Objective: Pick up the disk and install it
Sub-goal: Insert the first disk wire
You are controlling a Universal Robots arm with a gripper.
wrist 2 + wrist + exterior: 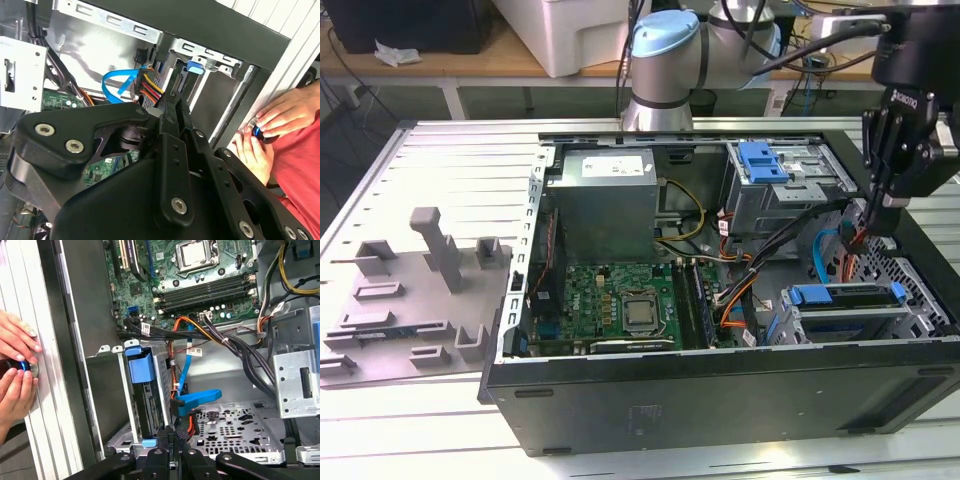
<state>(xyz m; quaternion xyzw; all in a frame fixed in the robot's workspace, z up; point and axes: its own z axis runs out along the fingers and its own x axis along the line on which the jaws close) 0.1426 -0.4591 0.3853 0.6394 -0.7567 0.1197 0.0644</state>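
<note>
Closed on what looks like a cable connector, my gripper (877, 212) hangs just behind the disk (843, 296), which looks seated in its near-right cage (840, 323); any last push needs square alignment

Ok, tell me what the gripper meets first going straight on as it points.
Likely the blue cable loop just ahead of the gripper, then the case's perforated metal floor behind it; depth is hard to judge.

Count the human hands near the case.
2. In the first wrist view, one hand and the other hand sit just outside the case wall, both touching a small blue-ringed object. More may be out of view.
</note>
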